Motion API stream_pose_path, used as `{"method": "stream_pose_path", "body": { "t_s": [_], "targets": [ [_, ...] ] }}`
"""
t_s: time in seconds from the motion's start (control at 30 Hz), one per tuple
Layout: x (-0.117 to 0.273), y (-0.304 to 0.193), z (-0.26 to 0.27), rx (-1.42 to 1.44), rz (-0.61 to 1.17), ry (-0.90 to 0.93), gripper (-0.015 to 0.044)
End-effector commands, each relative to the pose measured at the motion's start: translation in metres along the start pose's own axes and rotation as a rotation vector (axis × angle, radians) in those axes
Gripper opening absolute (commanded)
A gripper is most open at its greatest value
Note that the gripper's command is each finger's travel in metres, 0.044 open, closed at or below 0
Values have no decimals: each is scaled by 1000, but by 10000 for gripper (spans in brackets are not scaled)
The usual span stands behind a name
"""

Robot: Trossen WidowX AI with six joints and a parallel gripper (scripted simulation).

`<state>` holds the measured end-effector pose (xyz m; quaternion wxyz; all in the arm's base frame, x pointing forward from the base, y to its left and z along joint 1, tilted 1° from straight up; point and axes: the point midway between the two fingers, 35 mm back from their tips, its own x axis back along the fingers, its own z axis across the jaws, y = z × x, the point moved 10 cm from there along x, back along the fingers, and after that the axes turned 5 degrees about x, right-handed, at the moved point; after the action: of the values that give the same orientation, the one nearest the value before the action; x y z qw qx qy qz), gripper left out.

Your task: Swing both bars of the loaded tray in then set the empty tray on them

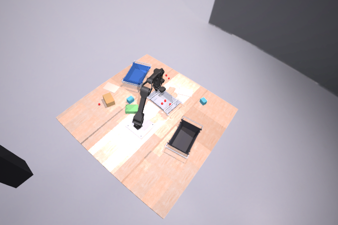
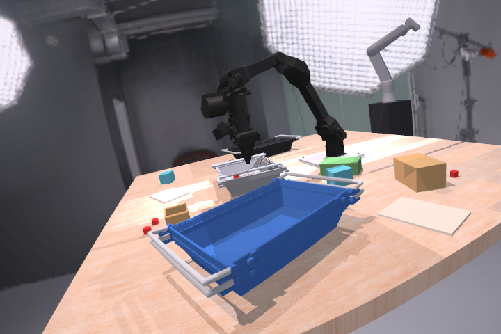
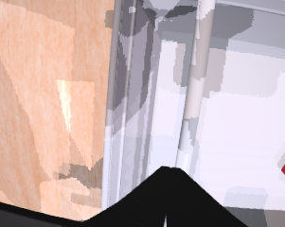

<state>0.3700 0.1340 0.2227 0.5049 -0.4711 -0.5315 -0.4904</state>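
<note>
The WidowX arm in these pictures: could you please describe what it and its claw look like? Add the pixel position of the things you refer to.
The arm point(image 1: 142, 104) point(image 2: 316, 100) is matte black all over, with chunky angular links, rounded joint housings and a fat cylindrical housing near the wrist. The claw point(image 2: 248, 160) point(image 3: 169, 177) is black too, its fingers tapering to a narrow tip. I can make out no markings or cables.

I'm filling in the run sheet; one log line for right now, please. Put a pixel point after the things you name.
hand point(image 1: 161, 89) point(image 2: 248, 161) point(image 3: 169, 177): shut, nothing held | gray tray point(image 1: 158, 106) point(image 2: 255, 184) point(image 3: 133, 156): both bars across top, red blocks inside | blue tray point(image 1: 136, 73) point(image 2: 255, 232), black tray point(image 1: 184, 137) point(image 2: 275, 147): empty
</note>
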Motion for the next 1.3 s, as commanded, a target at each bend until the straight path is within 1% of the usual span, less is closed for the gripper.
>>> {"method": "stream_pose_path", "body": {
  "t_s": [0.0, 0.2, 0.27, 0.33, 0.5, 0.57, 0.6, 0.67, 0.9, 1.07, 1.27],
  "targets": [
    [0, 0, 0, 0, 0, 0, 0],
    [0, 0, 0, 0, 0, 0, 158],
    [6, 0, 0, 0, -4, 1, 210],
    [19, 0, 0, 0, -13, 4, 262],
    [73, -6, -2, 1, -48, 13, 394],
    [86, -9, -3, 2, -57, 16, 440],
    [58, -1, -4, 3, -31, 8, 440],
    [56, 2, -27, 15, -30, 4, 440],
    [46, -4, -147, 76, -21, -17, 440],
    [38, -32, -230, 115, -10, -28, 440],
    [30, -90, -314, 163, 6, -37, 440]
  ]
}}
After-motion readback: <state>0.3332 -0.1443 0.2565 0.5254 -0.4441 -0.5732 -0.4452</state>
